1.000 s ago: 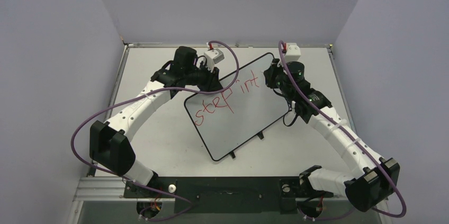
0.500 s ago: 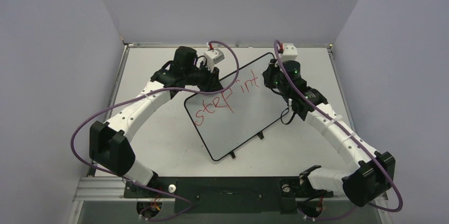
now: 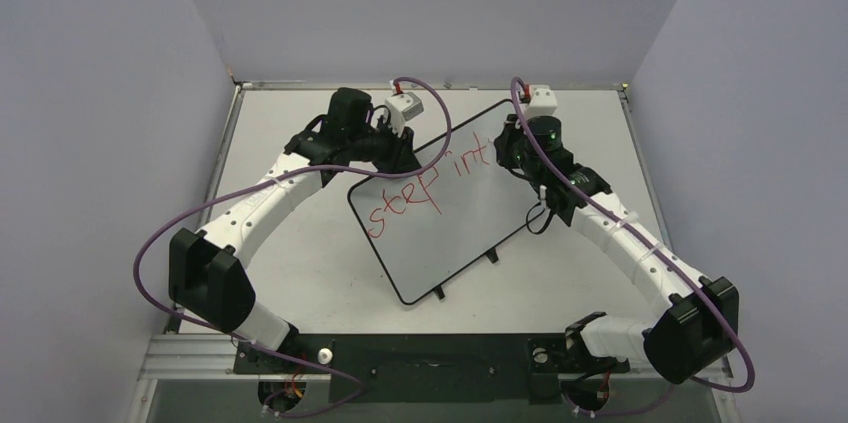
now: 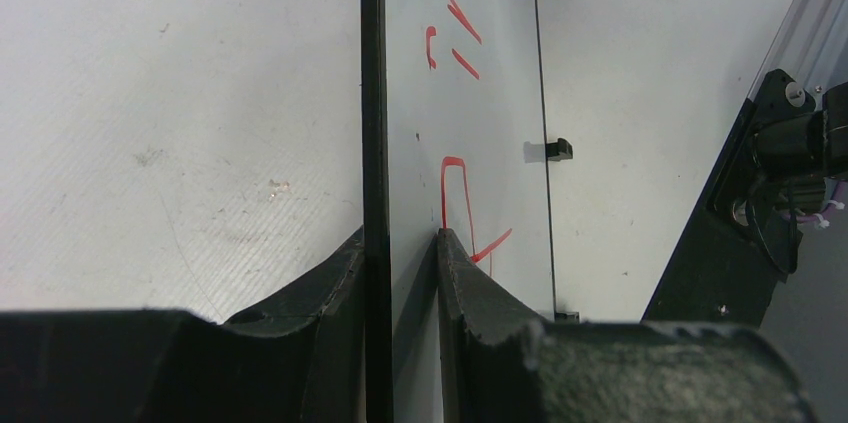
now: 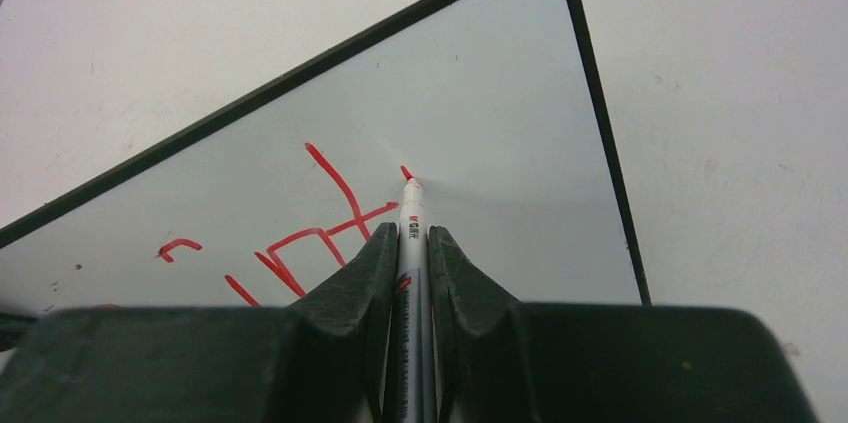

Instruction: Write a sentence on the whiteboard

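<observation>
The whiteboard lies at an angle in the middle of the table, with the sentence in red marker reading about "step int". My left gripper is shut on the board's far left edge; in the left wrist view the black frame sits clamped between the fingers, beside red strokes. My right gripper is shut on a white and grey marker. Its red tip touches the board just right of the last red letter.
Two small black feet stick out from the board's near long edge. The arms' black base plate and an aluminium rail run along the near table edge. Grey walls close in at the back and both sides.
My right arm has shifted a little to the left with the marker, towards the end of the red writing. The left arm and the board have not moved.
</observation>
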Available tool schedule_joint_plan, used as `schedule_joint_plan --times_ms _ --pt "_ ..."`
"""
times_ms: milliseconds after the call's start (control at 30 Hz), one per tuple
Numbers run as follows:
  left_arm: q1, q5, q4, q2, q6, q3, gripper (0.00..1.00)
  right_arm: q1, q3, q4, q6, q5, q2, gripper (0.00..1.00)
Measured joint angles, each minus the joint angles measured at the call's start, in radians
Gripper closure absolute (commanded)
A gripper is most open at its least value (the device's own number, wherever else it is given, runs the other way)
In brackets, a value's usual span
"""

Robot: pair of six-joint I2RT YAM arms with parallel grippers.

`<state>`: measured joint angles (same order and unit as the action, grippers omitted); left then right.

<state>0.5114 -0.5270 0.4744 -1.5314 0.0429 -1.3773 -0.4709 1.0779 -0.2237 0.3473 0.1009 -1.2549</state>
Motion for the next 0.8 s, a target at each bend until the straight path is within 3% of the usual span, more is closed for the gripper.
schedule_joint_plan --times_ms 800 --pt "-0.003 0.013 0.007 0.0 -0.013 0.003 1.0 0.013 -0.105 0.029 0.008 0.014 0.013 1.0"
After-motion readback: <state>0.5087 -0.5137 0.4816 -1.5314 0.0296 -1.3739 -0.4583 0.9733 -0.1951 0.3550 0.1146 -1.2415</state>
